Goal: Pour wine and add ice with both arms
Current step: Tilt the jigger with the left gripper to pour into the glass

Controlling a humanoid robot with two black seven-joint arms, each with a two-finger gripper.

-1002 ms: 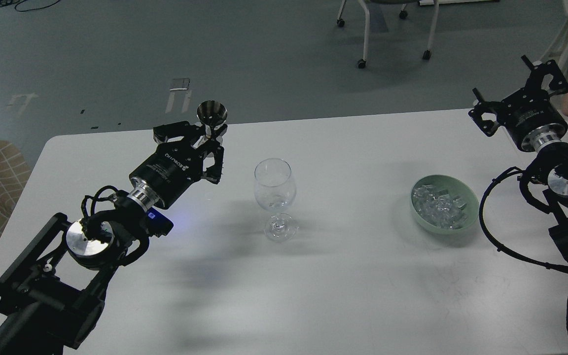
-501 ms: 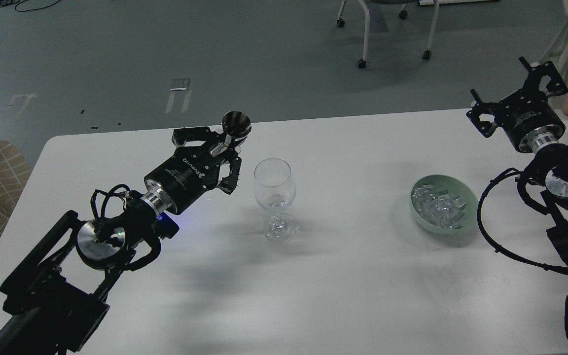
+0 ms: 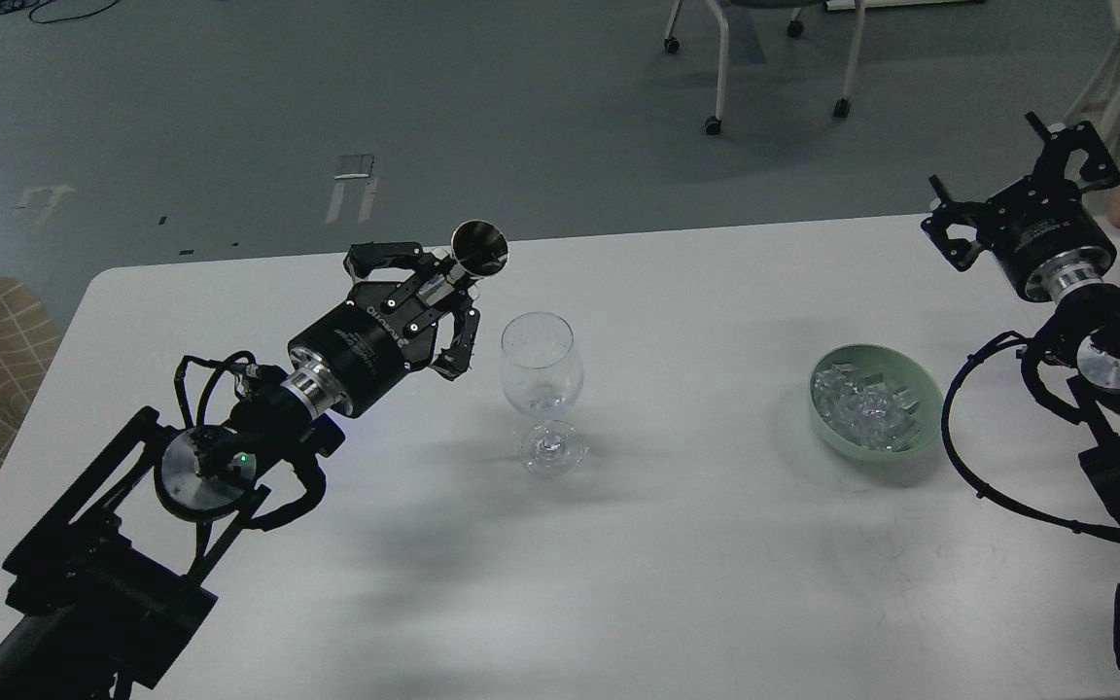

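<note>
Two end effectors: left clamps a metal cup, right spread apart at the table edge.

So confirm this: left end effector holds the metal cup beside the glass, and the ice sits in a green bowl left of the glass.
One thing is wrong: the head view shows the ice in the green bowl right of the glass, not left. The left end effector does hold the metal cup beside it.

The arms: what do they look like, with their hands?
Both arms are black, with jointed links and silver wrist rings. Each hand, left and right, is a black claw on a round body bearing white lettering. Looped black-sleeved cables run along both. A small green light shows on the left wrist.
</note>
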